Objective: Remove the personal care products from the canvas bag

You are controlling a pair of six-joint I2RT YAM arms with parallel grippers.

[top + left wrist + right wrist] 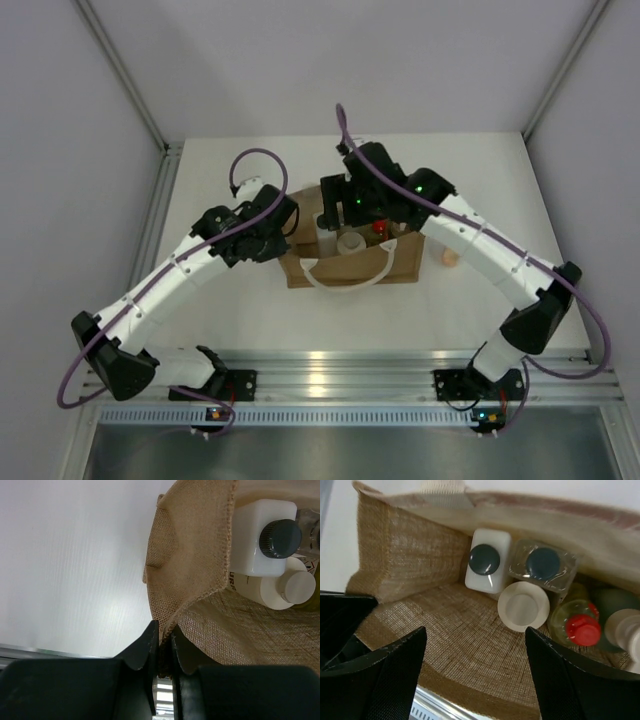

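Under right end effector [475, 636], apparently untouched: cream cylinder [523, 606]

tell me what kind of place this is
Probably a robot lab test cell, not a home: a white table boxed in by plain panels, with an aluminium rail carrying the left arm and right arm.

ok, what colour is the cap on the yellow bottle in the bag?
Red; the yellow bottle shows best in the right wrist view.
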